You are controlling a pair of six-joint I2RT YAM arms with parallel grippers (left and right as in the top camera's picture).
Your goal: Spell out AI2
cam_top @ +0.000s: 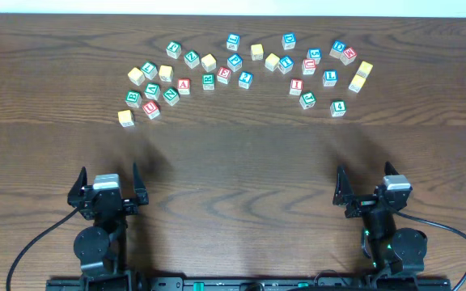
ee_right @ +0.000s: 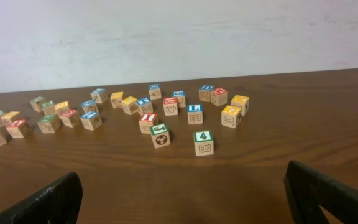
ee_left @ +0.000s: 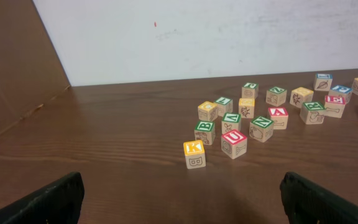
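Spread, empty: left pincer [cam_top: 109, 184], right pincer [cam_top: 365, 186]. Small wooden cube with red A [cam_top: 184, 86] well ahead of left pincer.

Red A block [cam_top: 184, 85], red I block [cam_top: 296, 86], dk-brown wood-grain table [cam_top: 233, 162]

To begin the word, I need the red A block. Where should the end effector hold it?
Probably come from above and pinch the red A block on its far and near faces; the green N block crowds its near-left corner.
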